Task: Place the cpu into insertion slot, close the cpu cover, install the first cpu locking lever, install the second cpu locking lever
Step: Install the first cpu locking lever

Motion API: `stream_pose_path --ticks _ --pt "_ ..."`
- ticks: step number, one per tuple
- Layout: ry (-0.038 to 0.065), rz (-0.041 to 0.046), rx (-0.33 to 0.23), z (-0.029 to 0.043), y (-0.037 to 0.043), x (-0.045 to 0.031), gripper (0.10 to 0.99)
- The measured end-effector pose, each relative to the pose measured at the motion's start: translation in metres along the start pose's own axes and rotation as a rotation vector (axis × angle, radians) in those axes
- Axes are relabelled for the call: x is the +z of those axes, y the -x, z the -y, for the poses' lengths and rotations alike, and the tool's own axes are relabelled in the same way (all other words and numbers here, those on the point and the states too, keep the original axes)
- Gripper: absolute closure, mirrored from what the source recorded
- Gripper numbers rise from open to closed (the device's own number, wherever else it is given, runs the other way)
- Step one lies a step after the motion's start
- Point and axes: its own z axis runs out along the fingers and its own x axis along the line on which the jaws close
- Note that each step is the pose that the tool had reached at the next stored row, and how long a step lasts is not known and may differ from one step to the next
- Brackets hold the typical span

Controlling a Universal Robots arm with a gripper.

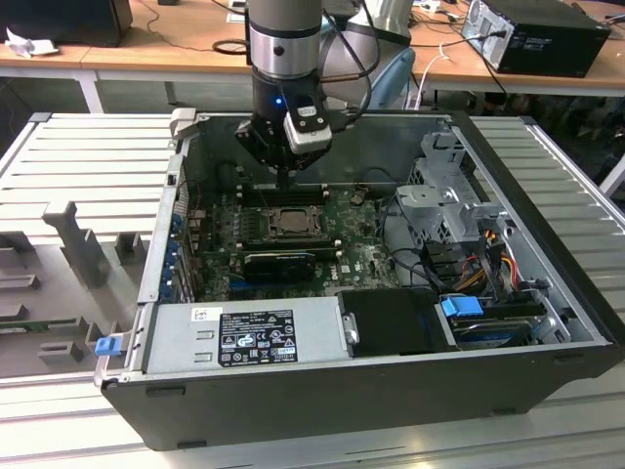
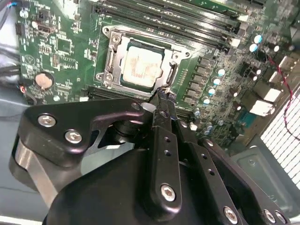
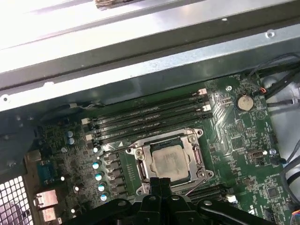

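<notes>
No legible print (black label [image 1: 256,337] on the power supply [image 1: 176,344] unreadable)

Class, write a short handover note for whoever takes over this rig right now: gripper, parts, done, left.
Gripper: fingers shut, tips in the air above the insertion slot.
Cpu: seated in the slot, pale face up.
Cpu cover: appears to lie flat around the cpu.
Done: cpu placed; cover looks closed.
Left: the locking levers; I cannot tell whether either is latched.
</notes>
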Motion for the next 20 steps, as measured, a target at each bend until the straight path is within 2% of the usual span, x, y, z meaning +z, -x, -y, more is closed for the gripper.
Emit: stream_pose_path --ticks 6,11,20 --pt "0.001 -0.0069 -0.196 0.0000 0.0000 0.0006 0.980" --pt "0.001 -0.0079 -0.224 0.0002 -0.0010 0.0007 0.980" --pt "0.001 -0.0084 -0.236 0.0007 -0.0027 0.0010 0.980"
